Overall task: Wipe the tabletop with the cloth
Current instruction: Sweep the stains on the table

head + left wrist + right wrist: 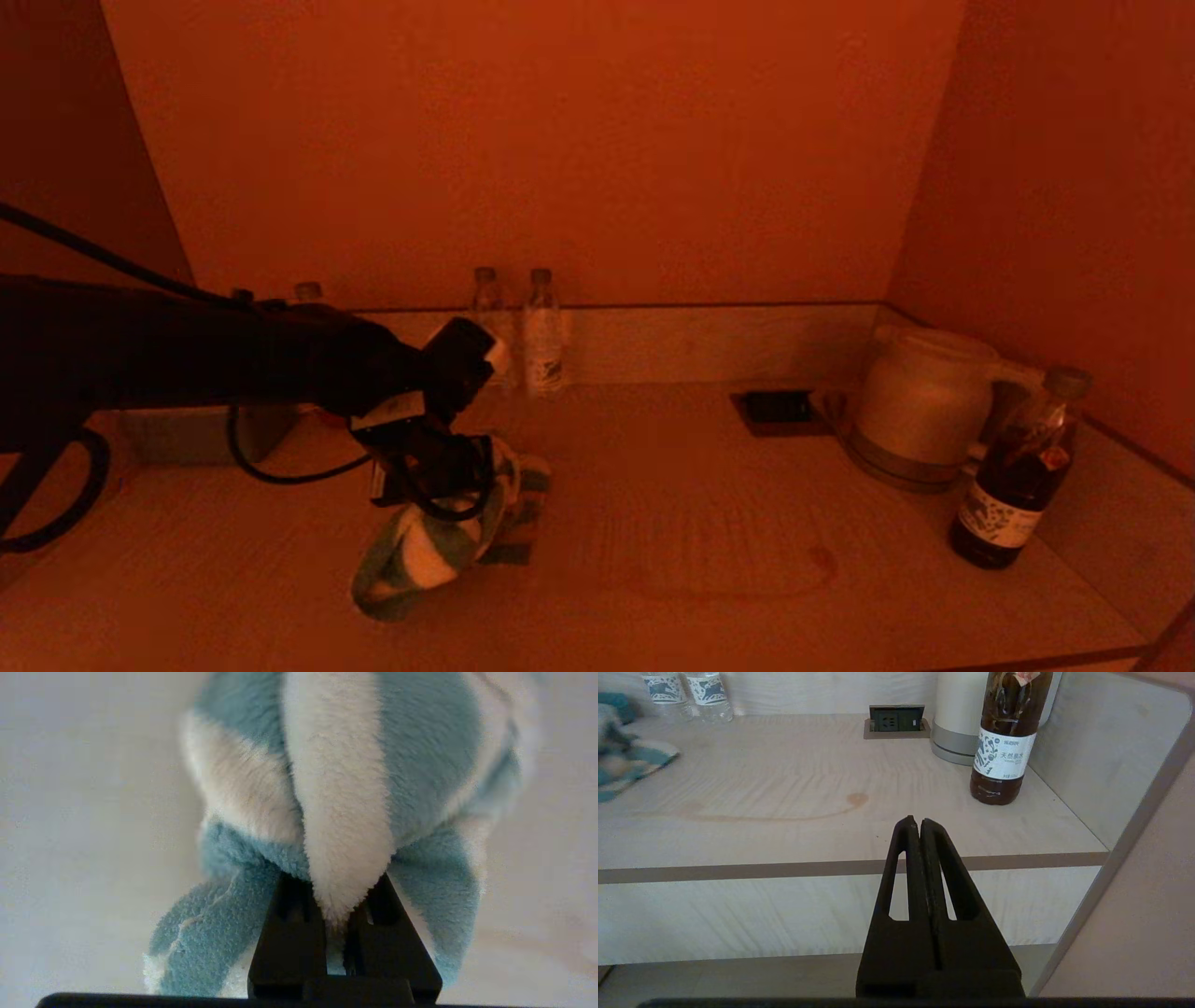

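**Left gripper pinching cloth, left-front area of desk**

Cloth: teal/white striped fleece, bunched, not spread. Lower end rests on the tabletop left of centre, toward the front edge; upper end is lifted by the left gripper. In the left wrist view a white fold of the cloth is clamped between the fingers, which are nearly together around it. Fingertips themselves are buried in the pile, can't see them. Cloth fills about half of that view, and much of the desk shows on both sides.

Left arm comes in from the left edge of the desk; in the head view its dark bulk blocks the back-left corner.

Curved brownish stain on the tabletop, right of the cloth, near the front edge, ending in a small round blot. Cloth is not touching it.

Right gripper: fingers pressed together, holding nothing, off the front edge of the desk, pointing at the back-right corner. Not visible from the head camera.

Back edge: two small water bottles, side by side, by the wall. A third cap behind the left arm, body hidden. Recessed power socket toward back right. White kettle in the back-right corner, dark drink bottle just in front of it at the right edge; large label text readable in the right wrist view.
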Controlling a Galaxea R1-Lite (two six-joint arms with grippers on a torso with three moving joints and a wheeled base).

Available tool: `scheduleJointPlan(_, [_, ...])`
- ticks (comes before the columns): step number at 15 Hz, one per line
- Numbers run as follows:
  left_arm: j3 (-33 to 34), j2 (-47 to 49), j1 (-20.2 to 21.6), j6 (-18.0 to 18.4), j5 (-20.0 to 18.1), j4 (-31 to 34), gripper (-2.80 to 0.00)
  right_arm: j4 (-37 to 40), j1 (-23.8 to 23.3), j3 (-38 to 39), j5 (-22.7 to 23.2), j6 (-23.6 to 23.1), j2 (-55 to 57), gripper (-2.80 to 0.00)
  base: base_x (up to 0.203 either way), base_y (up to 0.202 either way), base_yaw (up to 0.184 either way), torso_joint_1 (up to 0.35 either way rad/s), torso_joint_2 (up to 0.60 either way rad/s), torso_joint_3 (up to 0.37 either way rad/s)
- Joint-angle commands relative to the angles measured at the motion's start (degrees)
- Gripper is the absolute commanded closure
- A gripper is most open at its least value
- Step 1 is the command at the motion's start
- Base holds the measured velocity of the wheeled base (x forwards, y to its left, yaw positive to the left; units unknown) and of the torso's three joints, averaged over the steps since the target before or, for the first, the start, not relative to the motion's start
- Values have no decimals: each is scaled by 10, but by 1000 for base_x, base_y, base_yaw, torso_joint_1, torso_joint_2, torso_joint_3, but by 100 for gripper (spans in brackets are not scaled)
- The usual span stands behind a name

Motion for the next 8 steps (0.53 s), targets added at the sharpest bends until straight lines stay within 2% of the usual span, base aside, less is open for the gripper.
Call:
scheduleJointPlan(1, [21,-20,20,-1,2,3,0,0,0,0,0,0,1,0,0,0,0,0,0,0])
scheduleJointPlan(3, [46,-32,55,1,22,3,0,0,0,0,0,0,1,0,0,0,0,0,0,0])
scheduleJointPlan(6, [74,-46,75,6,59,0,0,0,0,0,0,0,1,0,0,0,0,0,0,0])
scheduleJointPlan(8, [99,-63,88,13,62,-1,0,0,0,0,0,0,1,0,0,0,0,0,0,0])
